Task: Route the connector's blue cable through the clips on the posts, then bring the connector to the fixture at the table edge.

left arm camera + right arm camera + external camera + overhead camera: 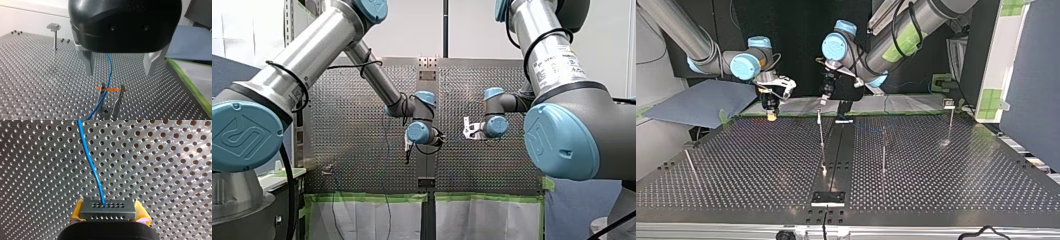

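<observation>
My right pincer (108, 214) pinches the connector (107, 207), left pincer (119, 72) spread astride blue cable (109, 66): keep light tension, grip just above clip (111, 100), seat cable straight down between its prongs.

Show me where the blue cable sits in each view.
Front view: cannot make it out.
Top view: likewise.
Left wrist view: blue cable between my left gripper's open fingers, entering a clip.
Right wrist view: runs ahead from the connector in my right gripper.
Shared landmark: perforated table.

Bright room light glints off the silver perforated metal table (175, 157), ringing each hole with glare. The top view's black backdrop (801, 30) lies dark.
</observation>
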Available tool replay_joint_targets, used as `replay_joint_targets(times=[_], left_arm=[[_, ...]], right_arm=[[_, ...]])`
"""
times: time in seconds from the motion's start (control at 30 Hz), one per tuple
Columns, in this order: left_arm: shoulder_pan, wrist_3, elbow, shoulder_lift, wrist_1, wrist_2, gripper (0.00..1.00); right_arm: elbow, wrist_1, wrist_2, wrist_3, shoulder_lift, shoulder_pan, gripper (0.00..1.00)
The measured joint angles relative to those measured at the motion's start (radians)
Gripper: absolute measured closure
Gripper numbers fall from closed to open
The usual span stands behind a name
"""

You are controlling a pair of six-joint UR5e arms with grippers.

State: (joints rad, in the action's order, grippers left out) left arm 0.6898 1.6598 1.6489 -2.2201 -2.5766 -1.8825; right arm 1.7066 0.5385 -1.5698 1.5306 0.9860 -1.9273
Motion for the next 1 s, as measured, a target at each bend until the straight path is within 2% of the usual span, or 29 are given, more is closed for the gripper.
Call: replay_joint_targets(times=[0.2, 0.57, 0.73, 1.0], left_arm=[[0.003, 0.014, 0.000, 0.000, -0.009, -0.031, 0.02], [0.007, 0.020, 0.009, 0.010, -0.020, -0.036, 0.02], [0.011, 0.029, 0.046, 0.048, 0.006, -0.036, 0.02], [0.009, 0.086, 0.111, 0.113, 0.069, -0.046, 0.02]], right_arm=[[0.000, -0.001, 0.000, -0.001, 0.000, 0.002, 0.83], [0.000, -0.002, 0.000, 0.000, 0.000, 0.003, 0.83], [0.000, -0.003, 0.000, 0.001, 0.000, 0.004, 0.83], [0.000, -0.007, 0.000, 0.002, 0.000, 0.006, 0.83]])
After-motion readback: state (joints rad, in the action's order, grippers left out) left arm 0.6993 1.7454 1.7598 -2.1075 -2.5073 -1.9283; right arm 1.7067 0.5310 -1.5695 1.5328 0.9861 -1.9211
